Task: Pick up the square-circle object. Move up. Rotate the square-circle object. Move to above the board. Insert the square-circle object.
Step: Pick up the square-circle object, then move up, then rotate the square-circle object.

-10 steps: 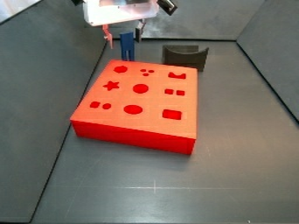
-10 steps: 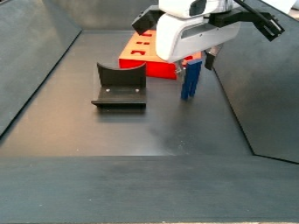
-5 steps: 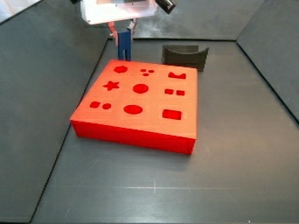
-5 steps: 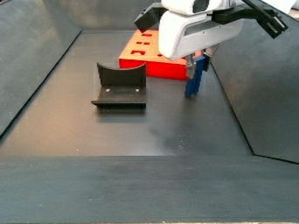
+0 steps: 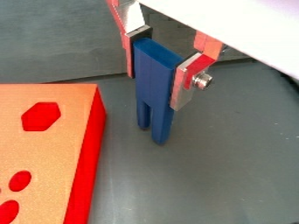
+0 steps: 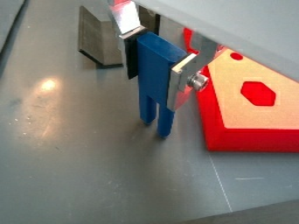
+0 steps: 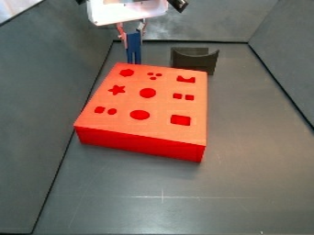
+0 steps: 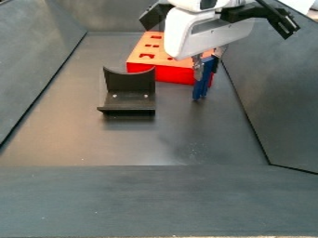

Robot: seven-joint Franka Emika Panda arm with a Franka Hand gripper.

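Gripper (image 5: 160, 59) fingers are clamping the square-circle object (image 5: 155, 92) near its top, hanging it upright with prongs down just beside the board (image 5: 47, 157), off the floor, probably so it can be rotated freely.

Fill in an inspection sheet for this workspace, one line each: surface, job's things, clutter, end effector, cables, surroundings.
Surface: dark grey floor, bare around the parts.
Job's things: red board lies flat, its shaped holes unfilled; blue peg hangs upright, prongs down, beside the board's edge, not over it.
Clutter: dark curved holder stands apart from the board.
End effector: gripper shut on the peg, silver fingers clamping its upper part, in both wrist views.
Cables: nothing seen.
Surroundings: dark sloping walls enclose the floor.
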